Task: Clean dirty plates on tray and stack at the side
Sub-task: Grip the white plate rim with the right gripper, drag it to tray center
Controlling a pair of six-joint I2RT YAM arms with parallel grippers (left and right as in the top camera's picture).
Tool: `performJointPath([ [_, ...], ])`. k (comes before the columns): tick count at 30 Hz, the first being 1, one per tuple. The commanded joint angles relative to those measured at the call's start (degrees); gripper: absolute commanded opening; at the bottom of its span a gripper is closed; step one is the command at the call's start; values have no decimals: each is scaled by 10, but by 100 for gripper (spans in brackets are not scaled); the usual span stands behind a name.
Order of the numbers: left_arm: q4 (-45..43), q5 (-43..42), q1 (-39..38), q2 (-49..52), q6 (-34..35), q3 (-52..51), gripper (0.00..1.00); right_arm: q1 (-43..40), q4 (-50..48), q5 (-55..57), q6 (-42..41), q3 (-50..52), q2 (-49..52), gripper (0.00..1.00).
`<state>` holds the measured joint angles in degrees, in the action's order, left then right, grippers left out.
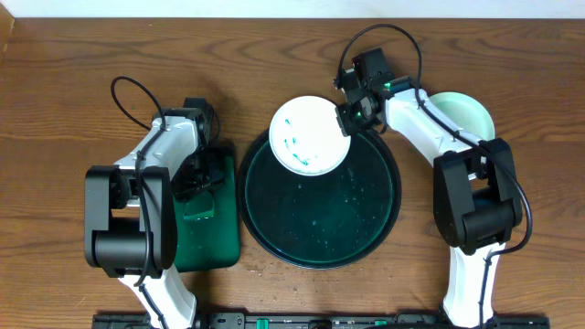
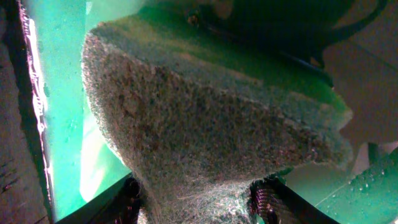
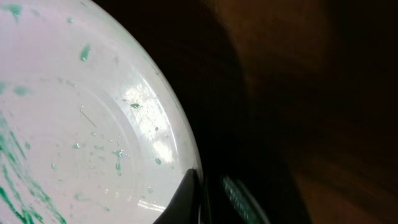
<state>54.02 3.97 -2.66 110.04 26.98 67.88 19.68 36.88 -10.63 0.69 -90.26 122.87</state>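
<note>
Table (image 1: 55, 110) of brown wood lies under both claws. Tray (image 1: 366, 228), round and dark with water drops on it, sits just nearer the robot than the right claw (image 1: 352, 108) and well to the right of the left claw (image 1: 206, 172). The small tray (image 1: 206, 247), rectangular and green, lies directly below the left claw.

The plate (image 1: 311, 137), white with green smears, lies just left of the right claw and overlaps the tray's far rim. The right claw is pressed together on the plate's right edge. In the right wrist view a dark finger (image 3: 183, 199) sits against the plate's (image 3: 81, 124) rim, with green flecks and streaks on the white face. Whether the plate rests on the tray or hangs above it cannot be told.

A pale plate (image 1: 466, 114) lies on the table to the right of the right claw, partly hidden by that arm.

The sponge (image 2: 205, 124), grey and coarse with a green back, fills the left claw. Its fingers (image 2: 118, 202) stand wide on either side, pinching it above the small tray.
</note>
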Motion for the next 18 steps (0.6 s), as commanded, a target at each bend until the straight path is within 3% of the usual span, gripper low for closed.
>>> performJointPath([
  [1, -4, -19, 0, 12, -4, -6, 61, 17, 25, 31, -18, 2, -29, 1],
  [7, -4, -19, 0, 12, -4, -6, 61, 48, 109, 82, -48, 2, -54, 1],
  [10, -4, -19, 0, 12, -4, -6, 52, 64, 155, 82, -73, 2, -56, 1],
  [18, -4, -19, 0, 12, -4, -6, 52, 97, 210, 82, -137, 48, -56, 1],
])
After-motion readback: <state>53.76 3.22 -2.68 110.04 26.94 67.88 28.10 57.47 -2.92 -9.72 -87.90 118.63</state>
